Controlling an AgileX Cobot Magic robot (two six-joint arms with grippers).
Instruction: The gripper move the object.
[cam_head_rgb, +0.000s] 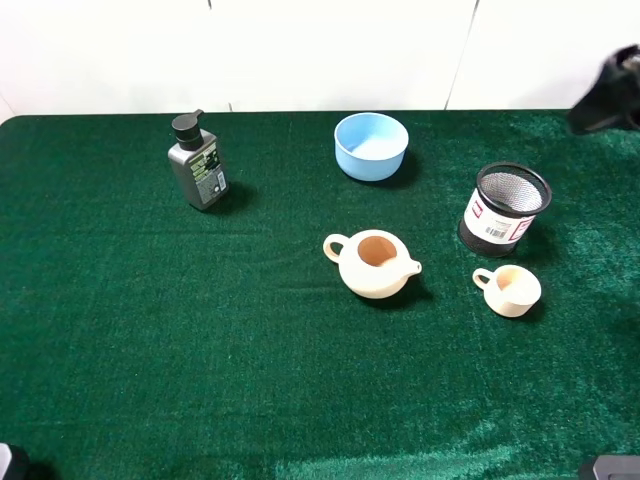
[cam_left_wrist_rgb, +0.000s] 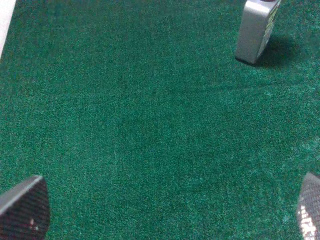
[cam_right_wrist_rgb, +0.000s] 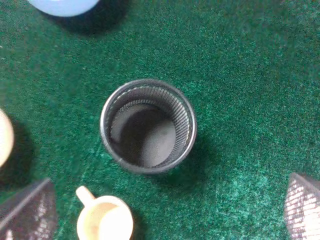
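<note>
The black wire-mesh pen cup (cam_head_rgb: 505, 208) with a white and red barcode label stands upright on the green cloth at the right. The right wrist view looks straight down into it (cam_right_wrist_rgb: 148, 126). My right gripper (cam_right_wrist_rgb: 165, 212) is open and empty, well above the cup, with its mesh-patterned fingers (cam_right_wrist_rgb: 27, 212) wide apart. Only a black part of the right arm (cam_head_rgb: 610, 92) shows at the exterior view's top right edge. My left gripper (cam_left_wrist_rgb: 165, 212) is open and empty over bare cloth at the near left.
A grey pump bottle (cam_head_rgb: 197, 162) stands at the back left, also seen in the left wrist view (cam_left_wrist_rgb: 255, 30). A blue bowl (cam_head_rgb: 371, 146) sits at the back middle. A cream teapot (cam_head_rgb: 373, 263) and a cream cup (cam_head_rgb: 510, 290) stand close to the pen cup.
</note>
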